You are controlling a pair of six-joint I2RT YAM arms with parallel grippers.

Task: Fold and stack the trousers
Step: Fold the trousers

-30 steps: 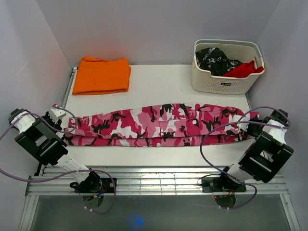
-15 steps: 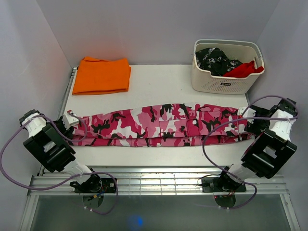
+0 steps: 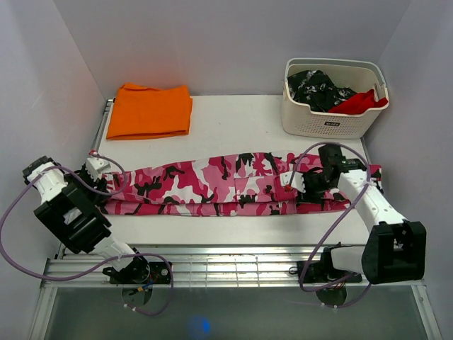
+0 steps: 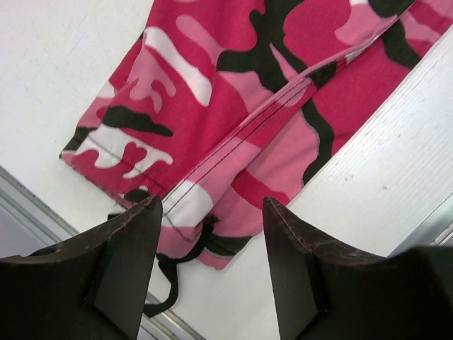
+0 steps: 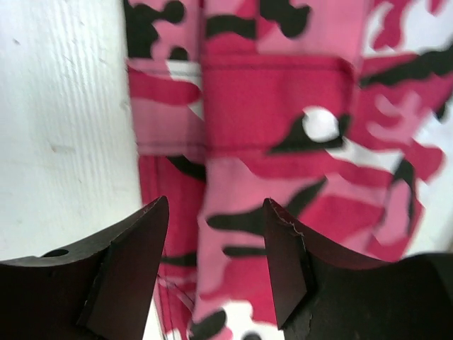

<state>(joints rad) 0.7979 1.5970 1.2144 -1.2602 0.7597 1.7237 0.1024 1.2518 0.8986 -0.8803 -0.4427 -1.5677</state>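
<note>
The trousers (image 3: 226, 184), camouflage in hot pink, pale pink, white and black, lie stretched left to right across the white table, folded lengthwise. My left gripper (image 3: 95, 173) hovers open over their left end. In the left wrist view the hem (image 4: 248, 106) and a black drawstring (image 4: 166, 283) lie below the left gripper (image 4: 212, 205), and nothing is between the jaws. My right gripper (image 3: 304, 180) hangs open above the right third of the trousers. In the right wrist view the right gripper (image 5: 216, 202) sits over a flapped pocket (image 5: 283, 99), holding nothing.
A folded orange cloth (image 3: 150, 111) lies at the back left. A cream basket (image 3: 333, 126) at the back right holds a black-and-white speckled garment (image 3: 315, 88) and a red cloth (image 3: 361, 103). A metal rail (image 3: 99, 134) runs along the table's left edge.
My right gripper has opened and swung left from the trousers' right end to above the pocket area. My left gripper has opened wider and shifted slightly at the left end.
</note>
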